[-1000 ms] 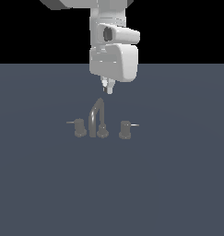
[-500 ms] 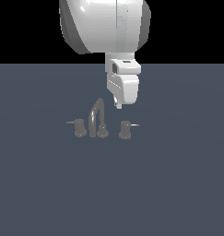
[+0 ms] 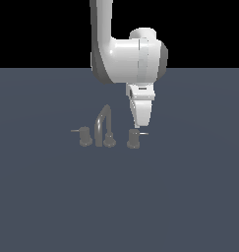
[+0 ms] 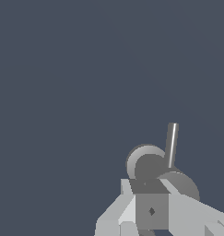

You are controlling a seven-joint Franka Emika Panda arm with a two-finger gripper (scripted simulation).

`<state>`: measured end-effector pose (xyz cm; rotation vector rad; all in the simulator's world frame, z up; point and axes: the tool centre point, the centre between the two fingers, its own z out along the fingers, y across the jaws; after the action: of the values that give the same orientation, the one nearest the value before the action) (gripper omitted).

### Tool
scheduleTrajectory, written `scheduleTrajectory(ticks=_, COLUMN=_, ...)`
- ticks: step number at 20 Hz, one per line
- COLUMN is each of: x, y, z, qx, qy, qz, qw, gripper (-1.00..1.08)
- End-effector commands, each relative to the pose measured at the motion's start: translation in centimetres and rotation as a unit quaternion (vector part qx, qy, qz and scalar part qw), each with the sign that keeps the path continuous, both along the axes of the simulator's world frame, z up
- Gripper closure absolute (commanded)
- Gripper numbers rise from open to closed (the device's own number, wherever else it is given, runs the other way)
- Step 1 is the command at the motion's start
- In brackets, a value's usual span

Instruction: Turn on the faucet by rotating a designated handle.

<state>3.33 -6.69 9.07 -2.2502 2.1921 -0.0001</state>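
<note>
The dark grey faucet stands on the floor in the exterior view, with an arched spout [image 3: 103, 124] between two short knobs. The handle [image 3: 134, 138] is the knob on the exterior view's right, with a bright thin lever rod [image 3: 144, 133] sticking out to the right. The twin knob [image 3: 85, 136] on the left has a duller lever. My gripper [image 3: 137, 126] hangs just above the handle, its fingers drawn together with nothing between them. In the wrist view the handle [image 4: 146, 162] and its bright lever [image 4: 171, 145] lie just beyond the gripper [image 4: 151, 203].
The flat dark blue-grey floor [image 3: 190, 197] stretches all around the faucet. My white arm [image 3: 126, 59] rises above and behind the handle.
The arm has swung round. The gripper has moved from above the spout to the exterior view's right and down, and now sits just over the right knob.
</note>
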Motion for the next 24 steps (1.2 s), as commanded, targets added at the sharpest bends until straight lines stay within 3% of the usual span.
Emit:
scheduleTrajectory(ticks=1, x=0.5, y=-0.9, z=-1.1, qx=-0.001, qy=0.0, qz=-0.023, qw=0.9997, gripper=1.08)
scheduleTrajectory(ticks=8, x=1.2, y=-2.3, z=-2.7, qx=-0.001, qy=0.0, qz=-0.059, qw=0.9983, gripper=1.08)
scheduleTrajectory(ticks=17, x=1.2, y=-2.4, z=-2.7, qx=0.0, qy=0.0, qz=-0.06, qw=0.9982, gripper=1.08)
scheduleTrajectory(ticks=18, x=2.7, y=-0.8, z=-0.5, qx=0.002, qy=-0.019, qz=-0.048, qw=0.9987, gripper=1.08)
scheduleTrajectory(ticks=24, x=0.1, y=-2.4, z=-1.7, qx=0.001, qy=-0.009, qz=-0.054, qw=0.9985, gripper=1.08)
